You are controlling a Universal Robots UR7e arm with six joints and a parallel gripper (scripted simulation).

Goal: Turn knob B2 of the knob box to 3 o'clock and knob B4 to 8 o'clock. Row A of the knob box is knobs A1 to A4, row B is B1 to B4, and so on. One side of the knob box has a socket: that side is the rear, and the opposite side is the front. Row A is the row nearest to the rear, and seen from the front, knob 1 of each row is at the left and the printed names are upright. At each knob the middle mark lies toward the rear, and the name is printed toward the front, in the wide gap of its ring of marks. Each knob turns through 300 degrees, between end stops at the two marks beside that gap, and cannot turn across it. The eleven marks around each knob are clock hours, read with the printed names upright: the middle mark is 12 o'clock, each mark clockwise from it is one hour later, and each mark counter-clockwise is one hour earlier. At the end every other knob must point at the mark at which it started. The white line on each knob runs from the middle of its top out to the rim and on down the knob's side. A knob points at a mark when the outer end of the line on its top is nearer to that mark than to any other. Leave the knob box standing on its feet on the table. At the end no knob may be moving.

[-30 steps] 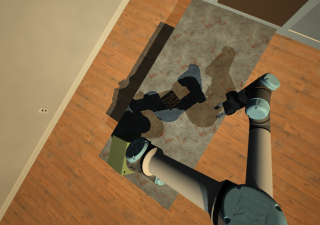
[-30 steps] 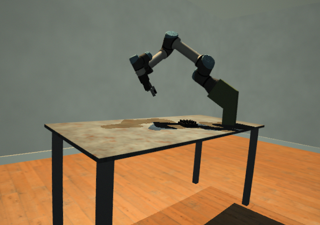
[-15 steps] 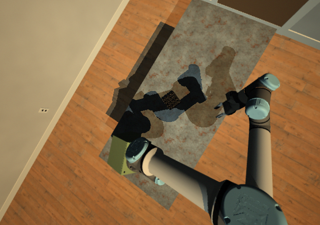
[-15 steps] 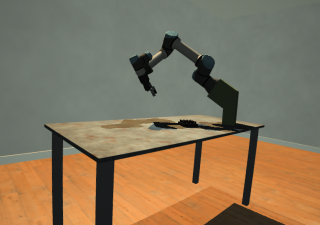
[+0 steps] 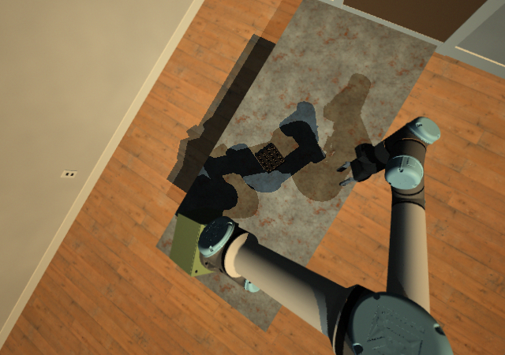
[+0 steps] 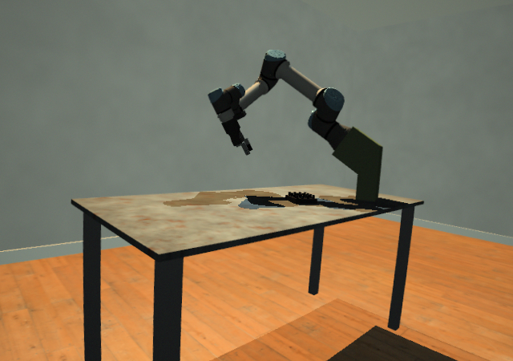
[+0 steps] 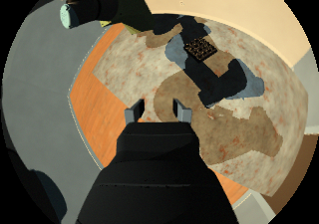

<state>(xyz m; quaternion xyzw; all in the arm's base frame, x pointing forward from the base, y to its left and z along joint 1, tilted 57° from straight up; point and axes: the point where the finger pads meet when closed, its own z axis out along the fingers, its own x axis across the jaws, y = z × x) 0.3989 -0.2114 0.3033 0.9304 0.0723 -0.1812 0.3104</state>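
The knob box (image 5: 269,157) is a small dark box with several knobs, standing on the mottled table top in the arm's shadow. It also shows in the side view (image 6: 300,197) near the arm's base, and far off in the wrist view (image 7: 199,49). Single knobs, their lines and names are too small to read. My gripper (image 5: 344,174) (image 6: 247,146) is open and empty. It hangs high above the table, well to the side of the box and far from it. Its two fingers show in the wrist view with nothing between them.
The arm's olive green base block (image 5: 188,250) (image 6: 364,164) stands at one end of the table, close to the box. The table (image 6: 232,216) is narrow, with edges near the box on both long sides.
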